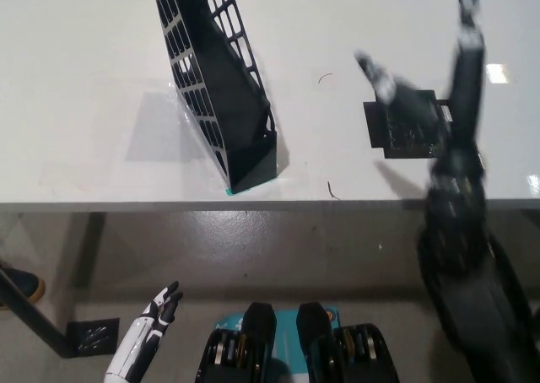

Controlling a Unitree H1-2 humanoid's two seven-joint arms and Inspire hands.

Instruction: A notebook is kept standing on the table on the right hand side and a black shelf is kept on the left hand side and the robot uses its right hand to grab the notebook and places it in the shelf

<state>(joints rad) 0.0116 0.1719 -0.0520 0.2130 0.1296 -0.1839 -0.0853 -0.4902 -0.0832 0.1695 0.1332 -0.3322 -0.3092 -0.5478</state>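
The black mesh shelf [221, 88] stands tilted on the white table [76, 79], left of centre, its lower corner near the front edge. I see no notebook anywhere in the head view. My black right arm [456, 231] rises from the bottom right, badly motion-blurred. A smeared dark shape that seems to be my right hand [395, 92] hovers over a black taped patch [413, 128], well right of the shelf. Its state is unreadable in the blur. My white left hand [150, 328] rests low at the lower left, below the table edge, fingers apart and empty.
The table's front edge [126, 204] runs across the middle of the picture, with grey floor below it. A black table leg and foot plate [89, 337] sit at the lower left. A small dark scrap [333, 191] lies near the front edge.
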